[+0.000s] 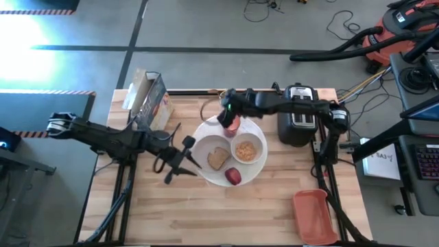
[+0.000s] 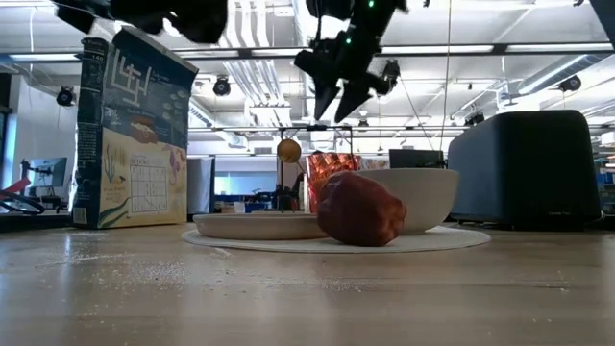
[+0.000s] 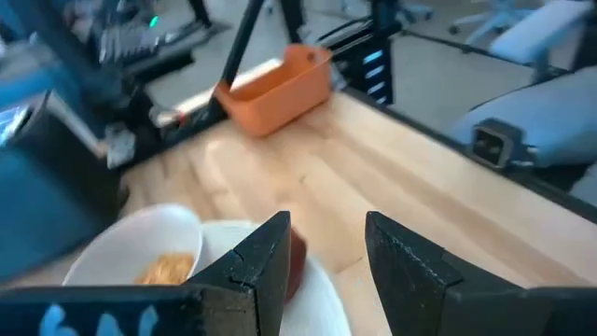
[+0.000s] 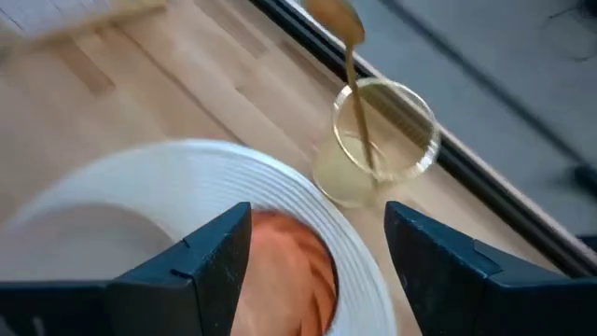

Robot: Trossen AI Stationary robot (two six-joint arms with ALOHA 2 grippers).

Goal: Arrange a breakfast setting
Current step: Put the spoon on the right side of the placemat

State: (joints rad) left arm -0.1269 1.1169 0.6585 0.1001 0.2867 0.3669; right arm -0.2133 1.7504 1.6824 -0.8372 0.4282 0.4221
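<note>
Jaws parted and empty, we see the right gripper [image 1: 229,118] hovering above the red cup [image 1: 232,123]; left gripper [image 1: 180,159] open, empty too.

Toast [image 1: 218,158], fruit [image 1: 233,176] on white plate [image 1: 203,142]

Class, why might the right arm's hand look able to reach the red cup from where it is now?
Probably yes: the right hand hangs open above the red cup, with nothing between them.

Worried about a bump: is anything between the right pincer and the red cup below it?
Nothing visible. The right pincer hangs open directly above the red cup on the plate; the glass with the spoon stands beside.
</note>
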